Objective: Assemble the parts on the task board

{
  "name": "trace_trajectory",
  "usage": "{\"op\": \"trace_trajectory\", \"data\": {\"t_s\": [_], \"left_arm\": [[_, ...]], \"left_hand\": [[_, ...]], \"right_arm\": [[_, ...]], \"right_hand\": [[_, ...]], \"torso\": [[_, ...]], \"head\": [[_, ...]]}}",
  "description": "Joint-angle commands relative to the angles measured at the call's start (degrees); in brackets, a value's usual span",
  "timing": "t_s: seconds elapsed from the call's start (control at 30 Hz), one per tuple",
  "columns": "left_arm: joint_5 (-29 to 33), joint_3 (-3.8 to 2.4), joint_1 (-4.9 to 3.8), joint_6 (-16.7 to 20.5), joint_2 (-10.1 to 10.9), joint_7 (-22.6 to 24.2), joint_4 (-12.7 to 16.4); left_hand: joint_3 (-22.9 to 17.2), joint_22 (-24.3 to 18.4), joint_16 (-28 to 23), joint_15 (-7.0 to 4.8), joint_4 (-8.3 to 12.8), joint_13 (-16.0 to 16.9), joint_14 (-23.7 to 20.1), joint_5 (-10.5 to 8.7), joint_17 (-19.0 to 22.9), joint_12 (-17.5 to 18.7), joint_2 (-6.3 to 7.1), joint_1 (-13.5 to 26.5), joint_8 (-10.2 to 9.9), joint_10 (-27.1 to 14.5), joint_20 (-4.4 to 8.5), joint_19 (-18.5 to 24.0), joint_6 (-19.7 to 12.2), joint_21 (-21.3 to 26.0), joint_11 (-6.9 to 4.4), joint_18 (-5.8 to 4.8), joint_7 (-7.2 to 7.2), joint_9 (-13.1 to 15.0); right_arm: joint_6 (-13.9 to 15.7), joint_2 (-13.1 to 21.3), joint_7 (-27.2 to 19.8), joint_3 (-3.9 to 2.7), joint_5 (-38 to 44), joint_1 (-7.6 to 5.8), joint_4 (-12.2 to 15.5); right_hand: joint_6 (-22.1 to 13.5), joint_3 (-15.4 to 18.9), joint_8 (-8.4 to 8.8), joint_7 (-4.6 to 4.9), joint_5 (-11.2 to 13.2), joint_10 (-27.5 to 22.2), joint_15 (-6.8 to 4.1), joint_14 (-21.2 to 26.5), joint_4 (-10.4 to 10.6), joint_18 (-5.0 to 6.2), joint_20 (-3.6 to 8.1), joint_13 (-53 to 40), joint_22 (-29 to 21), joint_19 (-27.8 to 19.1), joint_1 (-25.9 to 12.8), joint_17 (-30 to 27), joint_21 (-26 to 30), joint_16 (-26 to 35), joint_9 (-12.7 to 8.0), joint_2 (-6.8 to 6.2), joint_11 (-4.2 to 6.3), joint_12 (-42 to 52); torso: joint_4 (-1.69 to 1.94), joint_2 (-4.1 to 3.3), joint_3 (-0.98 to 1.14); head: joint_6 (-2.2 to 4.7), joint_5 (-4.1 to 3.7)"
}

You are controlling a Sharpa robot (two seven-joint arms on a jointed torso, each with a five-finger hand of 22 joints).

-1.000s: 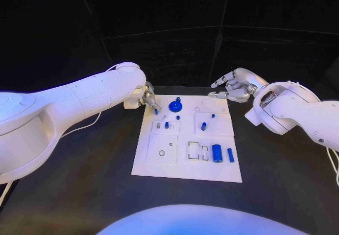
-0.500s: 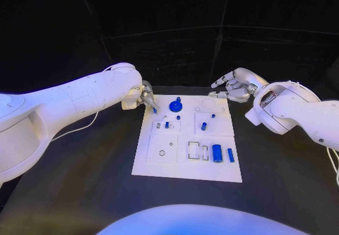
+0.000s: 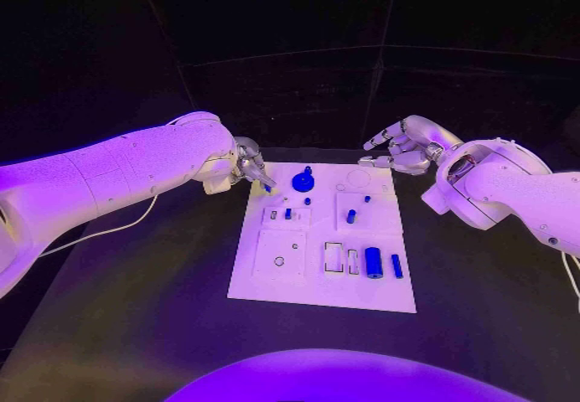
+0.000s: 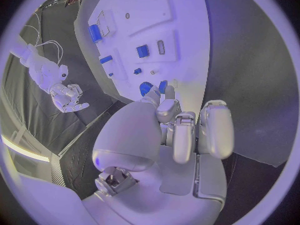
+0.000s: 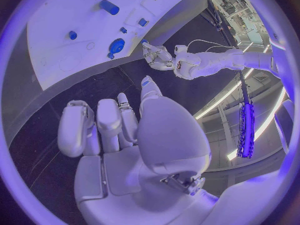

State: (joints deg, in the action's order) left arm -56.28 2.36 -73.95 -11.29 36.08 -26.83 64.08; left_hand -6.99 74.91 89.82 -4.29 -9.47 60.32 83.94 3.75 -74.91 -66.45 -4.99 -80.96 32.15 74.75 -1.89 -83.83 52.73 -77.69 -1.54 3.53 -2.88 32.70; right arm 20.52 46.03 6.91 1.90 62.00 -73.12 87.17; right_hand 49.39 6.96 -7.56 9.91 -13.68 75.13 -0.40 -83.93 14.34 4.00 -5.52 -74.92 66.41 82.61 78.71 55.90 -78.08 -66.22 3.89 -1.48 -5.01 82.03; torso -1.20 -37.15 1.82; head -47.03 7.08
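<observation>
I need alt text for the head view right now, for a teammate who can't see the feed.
A white task board lies mid-table with small blue parts on it, among them a round knobbed piece near its far edge and a cylinder near its right side. The left hand is at the board's far left corner with a small part at its fingers; the right hand, holding nothing, is past the far right corner.

Task board [image 3: 281, 285]: one white plate.
Blue parts on the board: seven that can be made out — one large round piece [image 3: 301, 179], one thick cylinder [image 3: 372, 262], one slim bar [image 3: 396, 265], four small pegs.
Hands: two, left hand [image 3: 251, 163] and right hand [image 3: 396, 144].
</observation>
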Motion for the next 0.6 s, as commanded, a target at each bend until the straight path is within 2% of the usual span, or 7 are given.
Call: {"op": "trace_trajectory", "data": {"t_s": [0.03, 0.3, 0.43, 0.6], "left_arm": [[0.9, -0.01, 0.20, 3.8, 1.4, 0.1, 2.8], [-0.4, 0.06, 1.23, 5.3, 4.3, 0.0, 7.9], [-0.9, 0.10, 2.08, 5.5, 4.9, 0.0, 9.7], [-1.3, 0.15, 2.81, 5.3, 5.0, 0.0, 10.5]], "left_hand": [[-3.4, 2.4, 0.2, -0.34, 3.0, 0.1, 6.1, -0.05, -15.1, -0.3, 0.15, -0.3, 0.2, 0.4, 0.18, -0.1, 0.3, -0.2, 0.06, -0.13, 0.34, 0.6], [-3.8, 2.4, 0.2, -0.36, 3.2, 0.1, 6.1, -0.05, -15.1, -0.3, 0.34, -0.3, 0.3, 0.5, 0.20, -0.2, 0.3, -0.2, 0.03, -0.14, 0.36, 0.7], [-4.0, 2.5, 0.2, -0.38, 3.3, 0.1, 6.1, -0.05, -15.1, -0.3, 0.47, -0.3, 0.4, 0.6, 0.21, -0.2, 0.3, -0.3, 0.02, -0.15, 0.37, 0.7], [-4.4, 2.4, 0.2, -0.39, 3.4, 0.0, 6.1, -0.05, -15.1, -0.2, 0.67, -0.3, 0.4, 0.5, 0.23, -0.2, 0.2, -0.2, 0.01, -0.14, 0.38, 0.8]], "right_arm": [[-0.3, 0.2, -0.3, -0.04, 0.1, -0.10, 0.1], [-0.4, 0.1, -0.2, -0.04, 0.1, -0.10, 0.1], [-0.5, 0.1, -0.2, -0.04, 0.1, -0.10, 0.0], [-0.6, 0.0, -0.3, -0.03, 0.1, -0.09, -0.1]], "right_hand": [[0.3, 0.2, -0.18, 0.02, -0.2, -0.4, 0.14, -0.9, 0.0, 0.49, -0.06, -0.4, 0.0, -0.3, 0.1, -0.1, 0.1, -0.2, 0.1, 0.34, 0.09, -0.2], [0.3, 0.3, -0.21, 0.01, -0.3, -0.4, 0.14, -0.9, 0.1, 0.49, -0.07, -0.4, 0.0, -0.3, 0.1, -0.1, 0.1, -0.2, 0.1, 0.38, 0.10, -0.2], [0.3, 0.3, -0.21, 0.01, -0.3, -0.4, 0.14, -0.9, 0.1, 0.49, -0.07, -0.4, 0.0, -0.3, 0.1, -0.1, 0.1, -0.2, 0.1, 0.38, 0.10, -0.2], [0.3, 0.3, -0.21, 0.01, -0.3, -0.4, 0.14, -0.9, 0.1, 0.49, -0.07, -0.4, 0.0, -0.3, 0.1, -0.1, 0.1, -0.2, 0.1, 0.38, 0.10, -0.2]], "torso": [[0.00, -0.01, 0.01], [-0.07, -0.08, -0.02], [-0.08, -0.09, -0.04], [-0.15, -0.07, -0.05]], "head": [[-0.10, 0.10], [-0.38, 0.39], [-0.44, 0.45], [-0.56, 0.45]]}}
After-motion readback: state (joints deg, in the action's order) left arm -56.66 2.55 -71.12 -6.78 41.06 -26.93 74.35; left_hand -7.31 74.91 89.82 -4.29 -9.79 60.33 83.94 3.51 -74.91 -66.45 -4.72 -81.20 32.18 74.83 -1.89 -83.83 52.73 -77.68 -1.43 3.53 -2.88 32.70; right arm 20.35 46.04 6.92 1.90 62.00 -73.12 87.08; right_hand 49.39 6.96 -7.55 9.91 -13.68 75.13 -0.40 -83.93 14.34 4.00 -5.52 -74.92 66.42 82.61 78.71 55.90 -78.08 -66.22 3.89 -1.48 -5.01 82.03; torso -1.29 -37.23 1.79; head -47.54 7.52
